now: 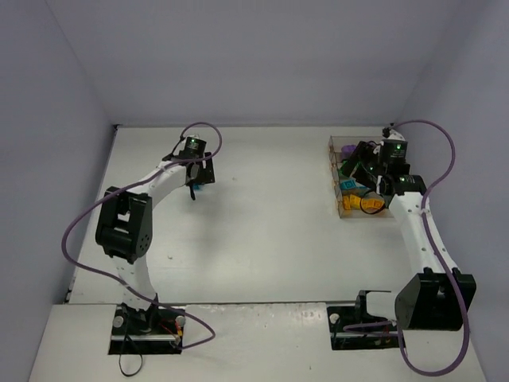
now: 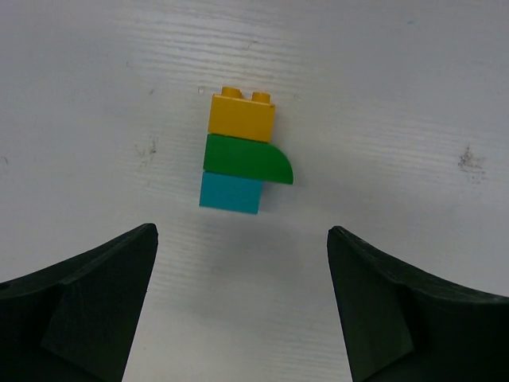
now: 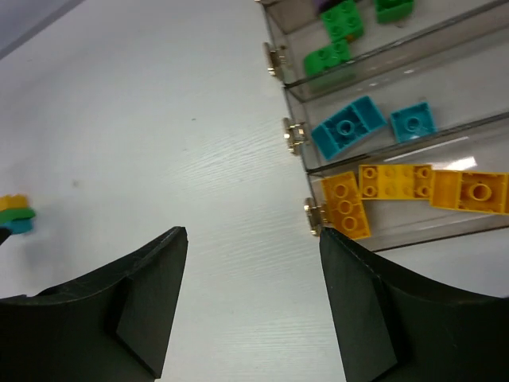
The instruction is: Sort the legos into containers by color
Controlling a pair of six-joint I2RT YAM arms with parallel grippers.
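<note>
**Table [image 1: 262, 247] with 2 arms bolted at its near edge.** The containers [image 1: 344, 208] lie in a row along the right edge, toward the far right corner. Small metal clasps [image 3: 295, 135] sit on the ends that face the table's middle.

In the right wrist view, the nearest compartment holds orange legos [image 3: 394, 181]. The next holds 2 teal legos [image 3: 347, 126], and the next holds green legos [image 3: 343, 20]. A purple lego [image 1: 347, 149] shows in the farthest compartment.

A stack of 3 legos [image 2: 242, 155] rests on the far left half of the table, well apart from the containers. It is joined in the order orange, green with 1 rounded corner, teal.

**Left arm.** The elbow is raised over the near left part of the table and the forearm reaches toward the far edge. The left gripper [image 2: 241, 235] points down at the table just short of the stack's teal end. Its jaws are spread wide and hold nothing.

**Right arm.** It runs along the right edge. The right gripper [image 3: 253, 235] hangs over the clasp ends of the containers, with its jaws apart and empty.

A purple cable [image 1: 79, 223] loops along each arm, and a green light [image 1: 192, 144] glows on each wrist.
</note>
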